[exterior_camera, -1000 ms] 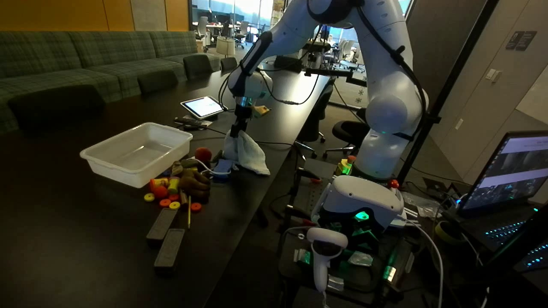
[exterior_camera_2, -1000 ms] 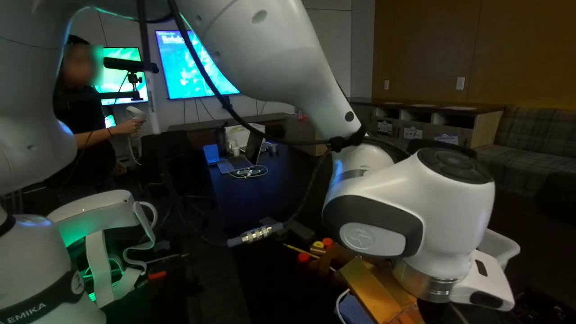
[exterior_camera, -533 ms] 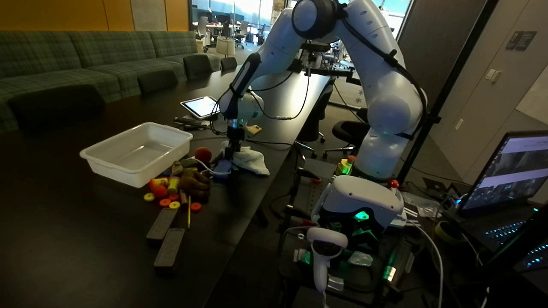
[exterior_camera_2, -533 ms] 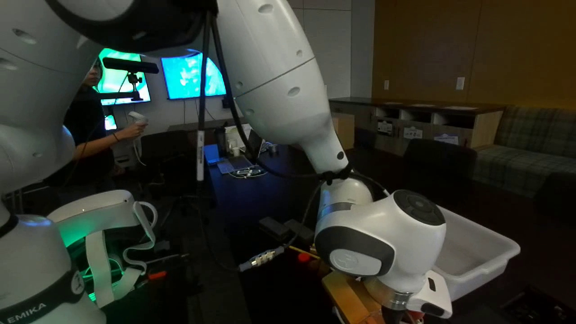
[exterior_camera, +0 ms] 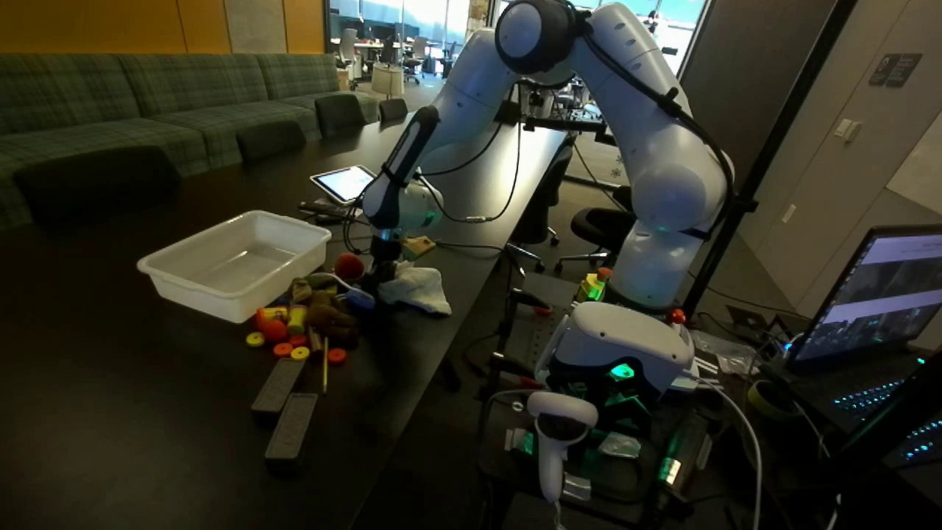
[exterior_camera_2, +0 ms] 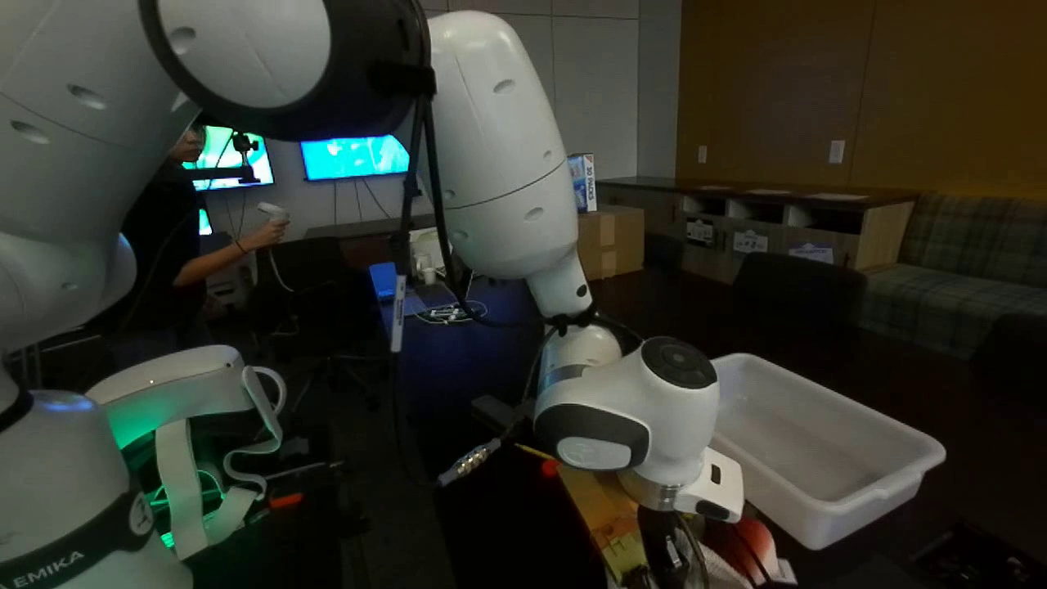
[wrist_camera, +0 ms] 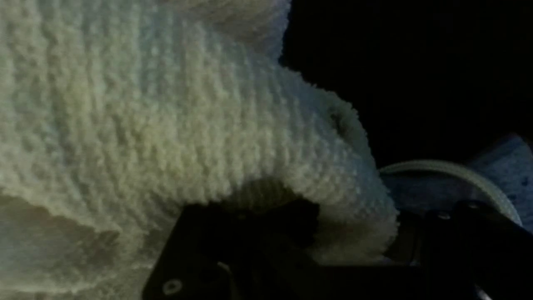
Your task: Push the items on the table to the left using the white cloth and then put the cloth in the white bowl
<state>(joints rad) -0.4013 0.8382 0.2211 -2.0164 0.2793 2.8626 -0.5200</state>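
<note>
Dark fingers of my gripper (exterior_camera: pixel 381 278) are shut on a fold of the white cloth (exterior_camera: pixel 419 291), low over the dark table (exterior_camera: pixel 147 442). In the wrist view the cloth (wrist_camera: pixel 166 125) fills much of the picture and passes between the jaws. Right against the gripper lies a blue item (exterior_camera: pixel 359 297) with a white cord, at the edge of the cluster of items. That cluster includes a brown plush-like toy (exterior_camera: pixel 329 315), a red ball (exterior_camera: pixel 349 266) and several orange and yellow discs. The white bowl (exterior_camera: pixel 235 294), also visible beyond the arm (exterior_camera_2: pixel 818 511), stands behind them.
Two grey blocks (exterior_camera: pixel 291 430) and a yellow pencil (exterior_camera: pixel 325 368) lie near the cluster. Farther back are a tablet (exterior_camera: pixel 342 184) and black cables. The table's edge (exterior_camera: pixel 412 412) runs along the robot's side. A person (exterior_camera_2: pixel 180 237) stands in the background.
My gripper has come down and moved left in an exterior view, dragging the cloth along. The blue item and its cord have shifted left against the brown toy.
</note>
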